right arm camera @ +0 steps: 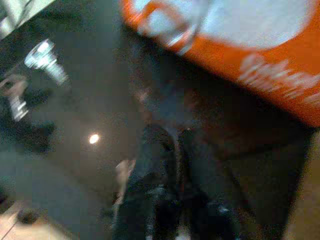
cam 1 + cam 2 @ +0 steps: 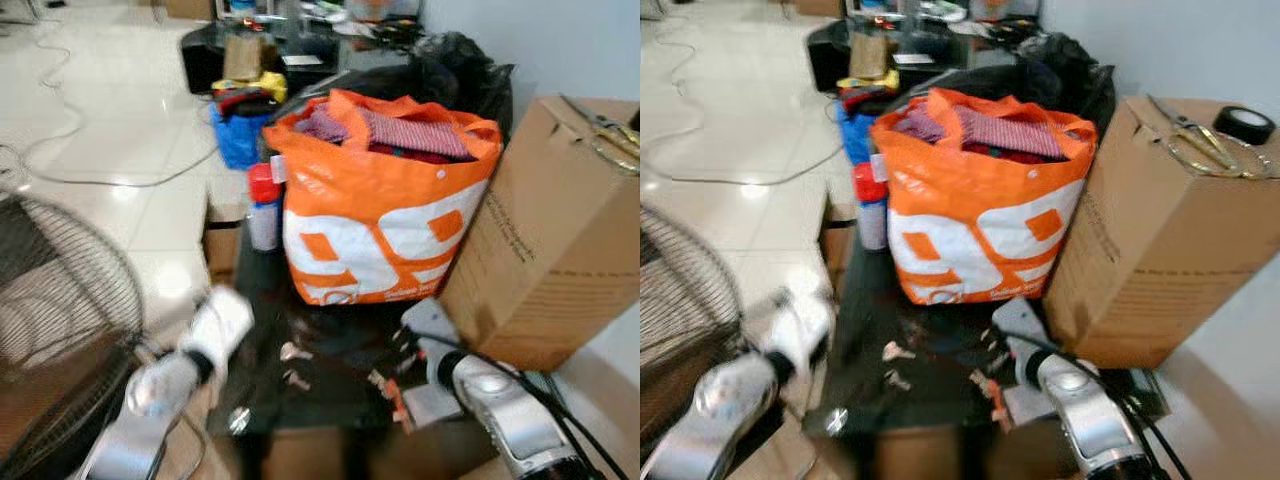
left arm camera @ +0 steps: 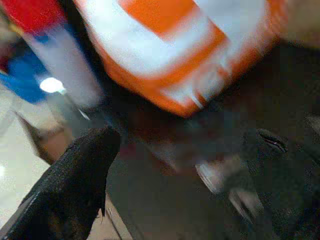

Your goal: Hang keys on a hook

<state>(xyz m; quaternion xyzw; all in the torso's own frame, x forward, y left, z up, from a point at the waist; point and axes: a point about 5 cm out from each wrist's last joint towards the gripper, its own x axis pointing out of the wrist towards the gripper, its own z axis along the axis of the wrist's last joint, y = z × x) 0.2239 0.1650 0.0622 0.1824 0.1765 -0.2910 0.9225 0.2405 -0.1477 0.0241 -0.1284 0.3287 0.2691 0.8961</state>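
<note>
Head views: the keys (image 2: 293, 352) lie on the black table (image 2: 330, 400), at 6 o'clock from the orange bag (image 2: 385, 200), between the two arms. The box (image 2: 550, 230) stands at the bag's 3 o'clock. No hook can be made out.

Left wrist view: the left gripper (image 3: 175, 165) has its fingers spread wide over the table, blurred, grasping nothing. It would do well to settle before descending, and to straddle the keys squarely.

Right wrist view: the right gripper (image 1: 172, 145) has its fingers clenched together near the bag's base, seemingly holding nothing.
</note>
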